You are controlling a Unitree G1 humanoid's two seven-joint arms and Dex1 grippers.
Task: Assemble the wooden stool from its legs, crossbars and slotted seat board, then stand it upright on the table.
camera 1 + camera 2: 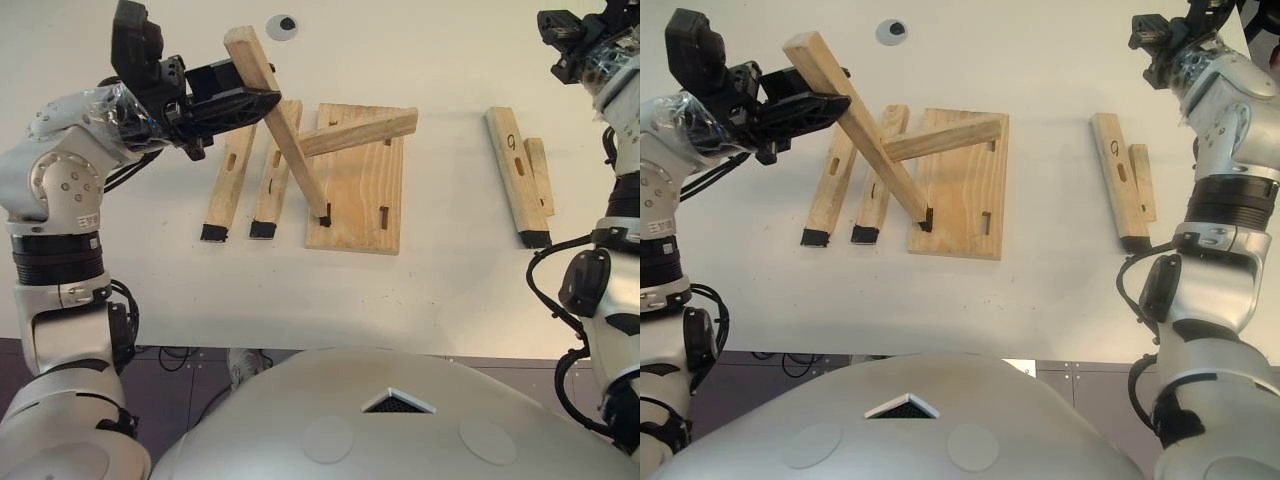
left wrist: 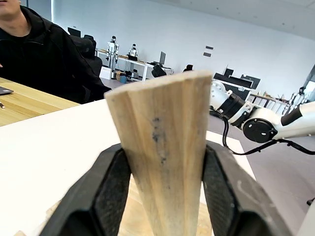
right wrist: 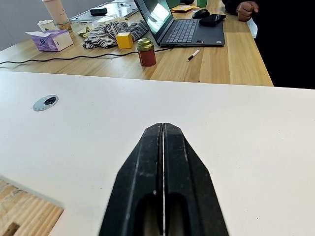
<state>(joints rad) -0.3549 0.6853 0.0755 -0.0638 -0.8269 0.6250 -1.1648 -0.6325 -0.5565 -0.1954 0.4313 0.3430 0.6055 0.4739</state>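
My left gripper point(image 1: 262, 92) is shut on a wooden leg point(image 1: 282, 125) near its upper end. The leg slants down, and its black-tipped foot rests at a slot of the slotted seat board point(image 1: 360, 190), which lies flat mid-table. A crossbar point(image 1: 355, 132) juts from the held leg over the board. Two more legs point(image 1: 232, 178) lie side by side left of the board. Another leg point(image 1: 517, 172) and a short crossbar point(image 1: 540, 172) lie at the right. In the left wrist view the fingers point(image 2: 113, 189) clamp the leg point(image 2: 165, 152). My right gripper point(image 3: 163, 129) is shut and empty, raised over the far right of the table.
A round grey cable grommet point(image 1: 283, 26) sits in the white table point(image 1: 440, 270) beyond the board. A second wooden table behind carries a laptop point(image 3: 179, 24), a small tin point(image 3: 146, 52) and other clutter. The table's front strip is bare.
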